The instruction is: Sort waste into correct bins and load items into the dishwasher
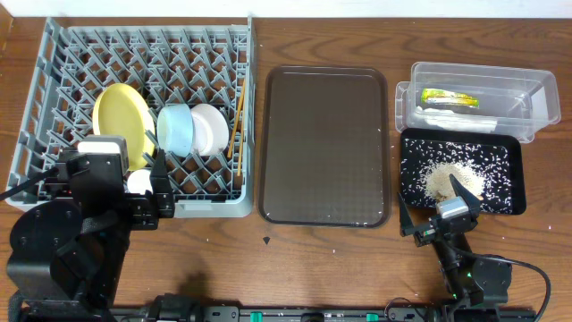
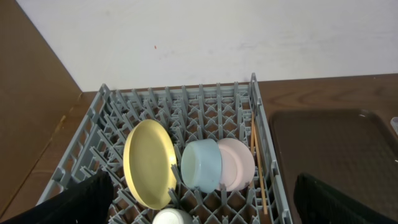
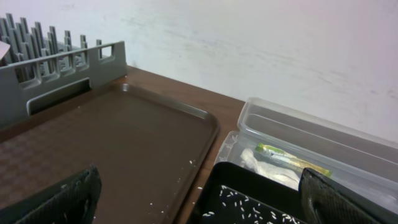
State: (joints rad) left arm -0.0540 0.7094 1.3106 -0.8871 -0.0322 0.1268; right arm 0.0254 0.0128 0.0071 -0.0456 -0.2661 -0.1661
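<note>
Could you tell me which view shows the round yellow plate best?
Left wrist: the round yellow plate appears large, on edge in the grey plastic rack. Overhead shows it smaller; right wrist misses it.

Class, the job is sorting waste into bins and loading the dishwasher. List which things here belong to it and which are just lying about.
Belong to the job: dish rack, yellow plate, blue bowl, white bowl, white cup, chopsticks, clear tub, black tray, wrapper, crumpled paper, rice crumbs.

Just lying about: brown serving tray.

Dish rack (image 1: 134, 54) left, serving tray (image 1: 326, 143) middle, tub (image 1: 539, 100) behind shallow tray (image 1: 521, 174) right
</note>
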